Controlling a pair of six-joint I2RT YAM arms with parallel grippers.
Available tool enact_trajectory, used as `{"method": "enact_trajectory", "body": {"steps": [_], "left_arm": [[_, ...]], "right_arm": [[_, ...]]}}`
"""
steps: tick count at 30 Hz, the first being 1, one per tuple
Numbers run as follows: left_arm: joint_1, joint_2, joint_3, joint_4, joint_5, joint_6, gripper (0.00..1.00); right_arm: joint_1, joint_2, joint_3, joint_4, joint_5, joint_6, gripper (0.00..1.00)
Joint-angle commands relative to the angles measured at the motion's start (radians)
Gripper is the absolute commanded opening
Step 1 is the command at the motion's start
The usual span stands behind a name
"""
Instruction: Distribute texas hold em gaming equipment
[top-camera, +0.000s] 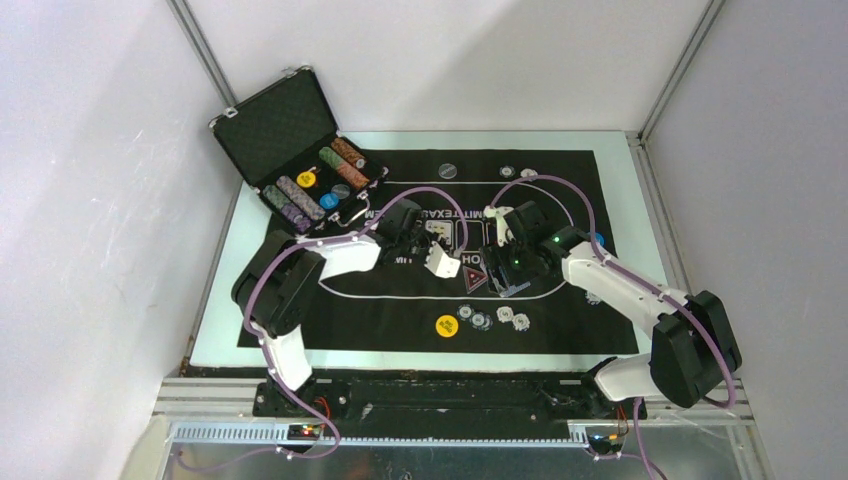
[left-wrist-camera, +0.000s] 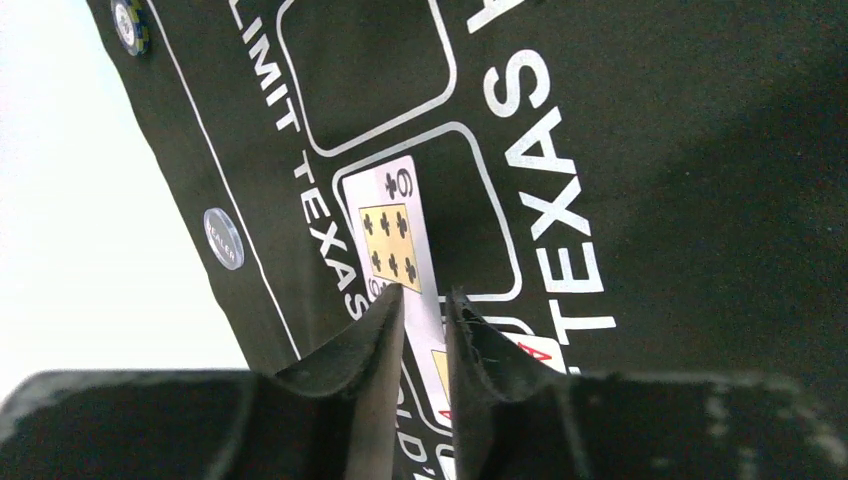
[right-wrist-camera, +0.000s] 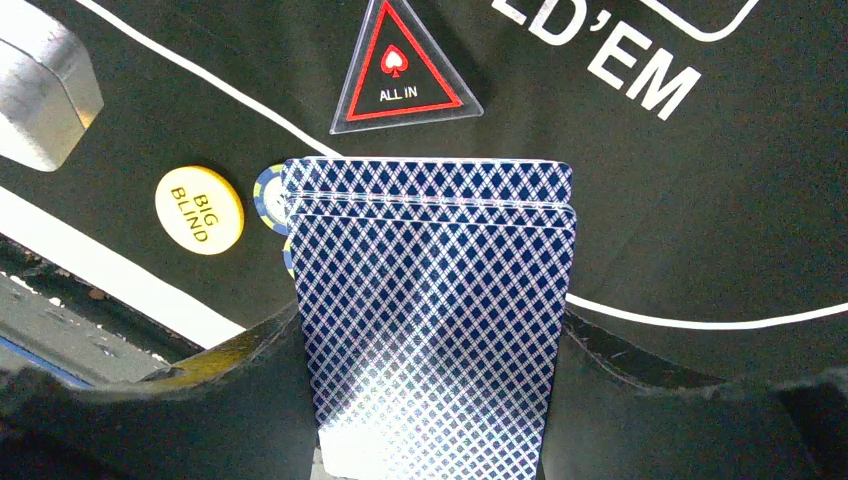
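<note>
Right tool (right-wrist-camera: 435, 345) grips card deck (right-wrist-camera: 430, 250); left tool (left-wrist-camera: 425, 300) slightly parted, empty; two face-up cards (left-wrist-camera: 390, 235).

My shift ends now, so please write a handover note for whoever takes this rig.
Left end effector: jaws slightly parted over the mat, apparently empty.
Right end effector: shut on the deck of blue-backed cards.
Out: six of clubs and a red-marked card beside it, face up on the mat; big blind disc, all-in triangle, dealer button, chips at near edge.
Left: likely more cards to deal; chip rows remain in the case.
</note>
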Motion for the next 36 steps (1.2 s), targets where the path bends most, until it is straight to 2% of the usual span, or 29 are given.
{"method": "enact_trajectory", "body": {"steps": [1,6,10,12,13,15,18,20,24,28,30,31,32,33,34,35,36], "left_arm": [[-0.009,0.002,0.053,-0.076,-0.005,-0.010,0.32],[-0.013,-0.004,0.060,-0.101,-0.007,-0.014,0.44],[-0.016,-0.017,0.068,-0.132,-0.005,-0.026,0.58],[-0.017,-0.039,0.058,-0.129,0.012,-0.041,0.76],[-0.017,-0.061,0.053,-0.125,0.038,-0.063,0.93],[-0.018,-0.103,0.039,-0.108,0.078,-0.103,0.99],[-0.017,-0.172,0.000,-0.060,0.128,-0.175,1.00],[-0.016,-0.233,-0.034,0.035,0.162,-0.255,1.00],[-0.010,-0.363,-0.109,0.267,0.199,-0.467,1.00],[-0.008,-0.504,-0.221,0.632,0.131,-0.719,1.00],[-0.008,-0.558,-0.282,0.842,0.055,-0.877,1.00],[-0.008,-0.579,-0.322,0.975,-0.010,-1.017,1.00],[-0.008,-0.616,-0.341,1.029,-0.109,-1.202,1.00],[-0.008,-0.636,-0.376,1.103,-0.164,-1.275,1.00],[-0.008,-0.677,-0.392,1.121,-0.282,-1.429,1.00],[-0.008,-0.697,-0.419,1.108,-0.335,-1.497,1.00],[-0.008,-0.737,-0.432,1.042,-0.408,-1.625,1.00]], "right_arm": [[-0.007,-0.005,0.003,0.041,-0.006,0.008,0.00],[-0.007,-0.008,0.001,0.040,-0.006,0.008,0.00],[-0.006,-0.014,-0.003,0.039,-0.004,0.007,0.00],[-0.007,-0.020,-0.005,0.038,-0.001,0.006,0.00],[-0.007,-0.024,-0.007,0.038,0.000,0.006,0.00],[-0.007,-0.030,-0.009,0.038,0.002,0.006,0.00],[-0.007,-0.036,-0.011,0.036,0.003,0.011,0.00],[-0.007,-0.043,-0.012,0.034,0.008,0.017,0.00],[-0.007,-0.056,-0.018,0.031,0.018,0.028,0.00],[-0.011,-0.073,-0.022,0.029,0.035,0.046,0.00],[-0.023,-0.075,-0.023,0.028,0.047,0.063,0.00],[-0.028,-0.075,-0.024,0.026,0.045,0.073,0.00],[-0.038,-0.074,-0.026,0.026,0.046,0.077,0.00],[-0.044,-0.073,-0.027,0.026,0.050,0.084,0.00],[-0.046,-0.073,-0.028,0.026,0.055,0.088,0.00],[-0.050,-0.073,-0.029,0.025,0.071,0.098,0.00],[-0.056,-0.074,-0.031,0.024,0.078,0.106,0.00]]}}
